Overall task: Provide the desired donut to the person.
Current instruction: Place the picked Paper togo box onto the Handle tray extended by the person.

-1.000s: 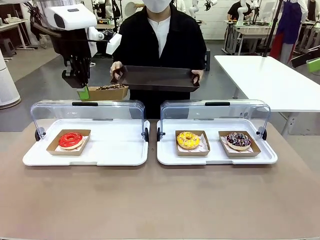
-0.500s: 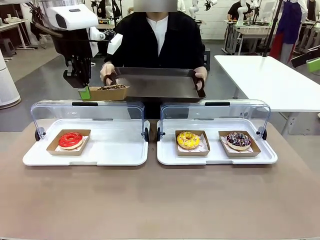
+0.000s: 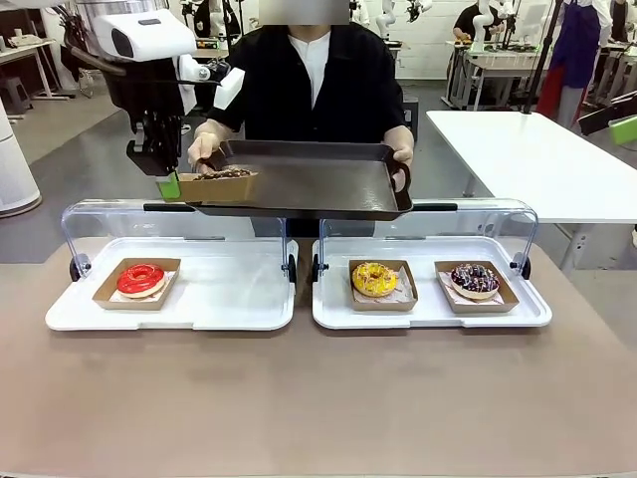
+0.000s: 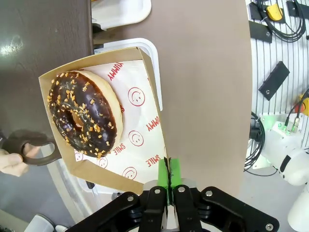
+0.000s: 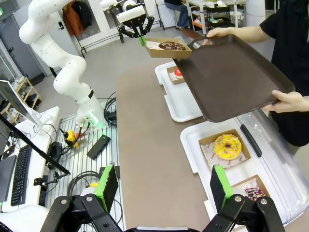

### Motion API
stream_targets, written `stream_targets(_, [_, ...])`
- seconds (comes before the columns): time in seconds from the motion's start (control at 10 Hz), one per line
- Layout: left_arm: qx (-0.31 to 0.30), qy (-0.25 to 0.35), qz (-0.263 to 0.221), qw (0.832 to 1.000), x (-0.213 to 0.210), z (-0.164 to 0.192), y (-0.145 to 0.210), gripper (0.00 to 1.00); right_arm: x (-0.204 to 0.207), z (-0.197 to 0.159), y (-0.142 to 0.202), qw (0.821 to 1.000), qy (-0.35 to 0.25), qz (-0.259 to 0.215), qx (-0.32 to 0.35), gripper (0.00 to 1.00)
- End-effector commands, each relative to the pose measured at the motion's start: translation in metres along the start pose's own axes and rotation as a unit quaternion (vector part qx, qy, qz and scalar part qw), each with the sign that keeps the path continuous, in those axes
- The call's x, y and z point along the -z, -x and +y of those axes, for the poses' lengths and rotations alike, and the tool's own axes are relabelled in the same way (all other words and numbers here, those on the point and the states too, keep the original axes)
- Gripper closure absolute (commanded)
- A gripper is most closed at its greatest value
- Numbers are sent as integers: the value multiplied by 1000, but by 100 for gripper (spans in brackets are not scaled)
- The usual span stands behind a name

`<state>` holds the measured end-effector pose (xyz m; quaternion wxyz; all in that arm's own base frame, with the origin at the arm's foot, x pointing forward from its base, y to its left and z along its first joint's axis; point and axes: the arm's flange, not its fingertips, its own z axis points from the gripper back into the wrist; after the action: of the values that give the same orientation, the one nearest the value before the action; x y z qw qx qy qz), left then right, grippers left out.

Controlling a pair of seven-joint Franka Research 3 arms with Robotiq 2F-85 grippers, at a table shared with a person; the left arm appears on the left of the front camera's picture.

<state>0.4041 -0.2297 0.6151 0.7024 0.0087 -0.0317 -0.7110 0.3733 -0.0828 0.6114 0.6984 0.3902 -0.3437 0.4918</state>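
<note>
My left gripper (image 3: pixel 167 181) is shut on the edge of a cardboard box (image 3: pixel 214 186) that holds a chocolate donut (image 3: pixel 221 173), held in the air behind the left display tray. In the left wrist view the green fingertips (image 4: pixel 169 175) pinch the box's rim (image 4: pixel 145 159), and the donut (image 4: pixel 84 113) lies on printed paper. The person (image 3: pixel 318 80) holds a dark serving tray (image 3: pixel 318 184) with both hands, and its left corner sits right next to the box. My right gripper (image 5: pixel 164 188) hangs open high above the table, holding nothing.
Two white display trays with raised clear lids stand on the brown table (image 3: pixel 299 398). The left one (image 3: pixel 229 299) holds a red donut (image 3: pixel 140 279). The right one (image 3: pixel 428 314) holds a yellow donut (image 3: pixel 374 279) and a dark sprinkled donut (image 3: pixel 475 280). A white table (image 3: pixel 537 159) stands at far right.
The person has brought the dark tray forward and towards my left gripper, so its left corner now meets the box. My left gripper has barely moved.
</note>
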Motion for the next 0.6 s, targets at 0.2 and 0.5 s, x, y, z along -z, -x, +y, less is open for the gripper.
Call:
stream_targets(0.2, [10,-8,4,1000,-12,7,-4,99,1,1,0,1000,-3,-3,-5,0])
stream_targets(0.5, [19,-33,10,999,-38,34,-26,99,1,1,0,1000,-3,-3,-5,0])
